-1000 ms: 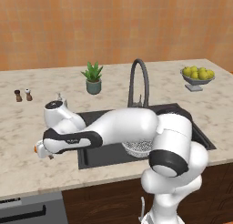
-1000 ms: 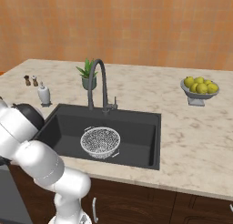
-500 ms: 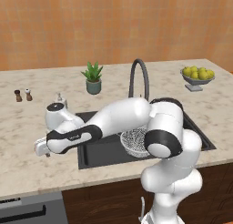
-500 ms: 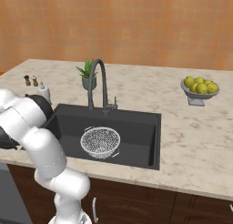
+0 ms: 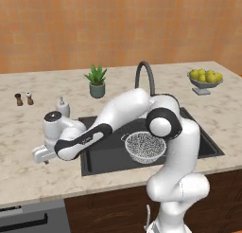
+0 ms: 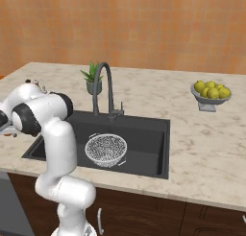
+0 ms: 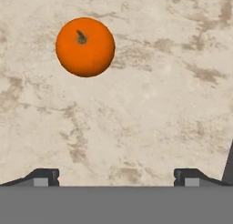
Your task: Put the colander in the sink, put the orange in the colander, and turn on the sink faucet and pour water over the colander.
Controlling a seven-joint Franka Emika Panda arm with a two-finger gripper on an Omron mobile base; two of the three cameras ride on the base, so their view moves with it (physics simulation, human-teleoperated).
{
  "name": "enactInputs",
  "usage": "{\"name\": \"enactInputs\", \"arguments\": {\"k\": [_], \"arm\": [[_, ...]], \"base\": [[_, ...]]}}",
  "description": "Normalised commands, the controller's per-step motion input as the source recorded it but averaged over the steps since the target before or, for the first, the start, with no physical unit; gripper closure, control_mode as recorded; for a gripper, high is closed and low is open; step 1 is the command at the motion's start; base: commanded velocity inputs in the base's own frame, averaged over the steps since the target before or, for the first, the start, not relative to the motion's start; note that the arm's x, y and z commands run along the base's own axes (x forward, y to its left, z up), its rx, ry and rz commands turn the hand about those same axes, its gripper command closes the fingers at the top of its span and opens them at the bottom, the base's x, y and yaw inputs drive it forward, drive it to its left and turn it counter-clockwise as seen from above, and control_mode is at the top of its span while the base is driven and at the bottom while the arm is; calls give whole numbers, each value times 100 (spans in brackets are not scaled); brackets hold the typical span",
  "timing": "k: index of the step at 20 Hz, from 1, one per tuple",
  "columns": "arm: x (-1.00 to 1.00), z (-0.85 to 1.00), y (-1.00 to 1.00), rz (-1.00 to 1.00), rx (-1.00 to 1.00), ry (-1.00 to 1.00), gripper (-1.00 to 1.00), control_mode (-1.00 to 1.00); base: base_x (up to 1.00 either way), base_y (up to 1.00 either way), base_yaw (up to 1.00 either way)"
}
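Swinging further over since half a second ago, the arm now reaches from the base across the sink's left part to the bench left of it, its elbow raised higher above the basin; the colander, faucet and fruit bowl lie as they did.

The orange (image 7: 85,46) sits on the beige marbled bench (image 7: 154,104), stem up, seen from the hand camera above and to the left of the pincer (image 7: 116,175). The two dark fingertips (image 7: 43,176) stand wide apart with nothing between them, so the pincer is released, and the fruit lies clear of both tips. In the left base view the hand (image 5: 45,154) hangs low over the bench just left of the sink (image 5: 94,163).

The colander (image 5: 145,146) rests inside the sink, on its floor near the front wall; in the right base view it (image 6: 106,149) lies left of the basin's middle. The sink (image 6: 149,134) is dark grey and set into the bench. Behind it, at the back rim, rises the sink faucet (image 6: 102,88), its arched spout curving forward over the basin.

Left of the faucet, a small potted plant (image 5: 97,80) stands on the bench. A white soap dispenser (image 5: 62,106) stands by the sink's back left corner, and further left a pair of small shakers (image 5: 23,99). Well to the right of the sink, a grey footed bowl of yellow-green fruit (image 6: 210,95) sits near the wall. The wall (image 6: 144,29) behind is warm orange-brown, and dark wooden cabinet fronts (image 6: 158,213) run below the bench.
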Motion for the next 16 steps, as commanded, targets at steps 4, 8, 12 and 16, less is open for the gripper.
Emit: {"name": "enactInputs", "arguments": {"k": [4, 8, 12, 16], "arm": [[42, 0, 29, 0, -6, 0, -100, -100], [46, -2, 23, 0, -1, 0, -100, -100], [32, -26, 10, 0, 0, 0, -100, -100], [25, -38, 8, 0, 0, 0, -100, -100]], "base": [[0, 0, 0], [0, 0, 0], [0, 0, 0], [0, 0, 0]]}}
